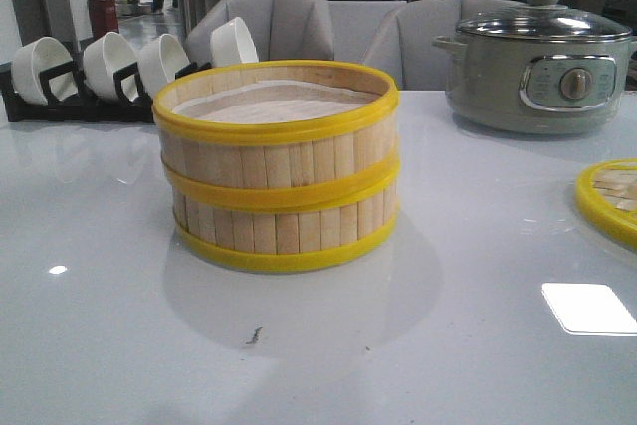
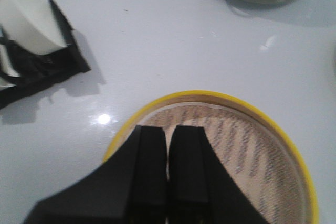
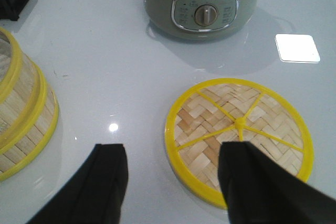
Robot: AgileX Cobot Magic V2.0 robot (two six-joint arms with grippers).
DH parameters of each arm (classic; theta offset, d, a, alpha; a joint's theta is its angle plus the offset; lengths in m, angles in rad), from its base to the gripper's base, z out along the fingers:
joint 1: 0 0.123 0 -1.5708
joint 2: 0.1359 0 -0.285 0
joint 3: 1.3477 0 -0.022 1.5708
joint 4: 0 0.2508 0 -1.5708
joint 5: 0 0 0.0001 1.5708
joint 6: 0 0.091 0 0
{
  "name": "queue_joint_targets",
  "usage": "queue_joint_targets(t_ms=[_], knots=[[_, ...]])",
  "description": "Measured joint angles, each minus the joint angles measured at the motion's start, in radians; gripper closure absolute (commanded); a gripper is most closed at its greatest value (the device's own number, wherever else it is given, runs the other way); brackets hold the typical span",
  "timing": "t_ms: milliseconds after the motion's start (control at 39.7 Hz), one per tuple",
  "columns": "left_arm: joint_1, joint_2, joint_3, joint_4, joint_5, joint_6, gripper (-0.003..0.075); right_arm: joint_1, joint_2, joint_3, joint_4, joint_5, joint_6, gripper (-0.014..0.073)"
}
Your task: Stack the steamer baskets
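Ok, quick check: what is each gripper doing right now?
Left gripper: shut, holding nothing, above the stacked yellow-rimmed wood-slat steamer baskets.
Right gripper: open, empty, over the yellow-rimmed woven lid.

— How many steamer baskets (image 1: 277, 171) were there?

— 2, one stacked on the other, plus 1 woven lid (image 3: 239, 137) lying flat on the table.

— And the bowls?

— I counted 4 white bowls (image 1: 134, 62) in 1 black rack (image 1: 60, 97).

— Anything else?

— 1 grey-green electric pot (image 1: 537, 72) with 1 glass lid (image 1: 544, 22), and 2 grey chairs (image 1: 328, 27) behind the table.
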Motion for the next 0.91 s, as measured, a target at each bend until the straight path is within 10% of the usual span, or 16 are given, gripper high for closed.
queue_joint_targets(t_ms=[378, 907], knots=[[0.174, -0.213, 0.099, 0.009, 0.015, 0.000, 0.0629, 0.000, 0.000, 0.000, 0.006, 0.000, 0.000, 0.0099], [0.240, -0.658, 0.695, 0.009, -0.200, -0.022, 0.0629, 0.000, 0.000, 0.000, 0.014, 0.000, 0.000, 0.0099]])
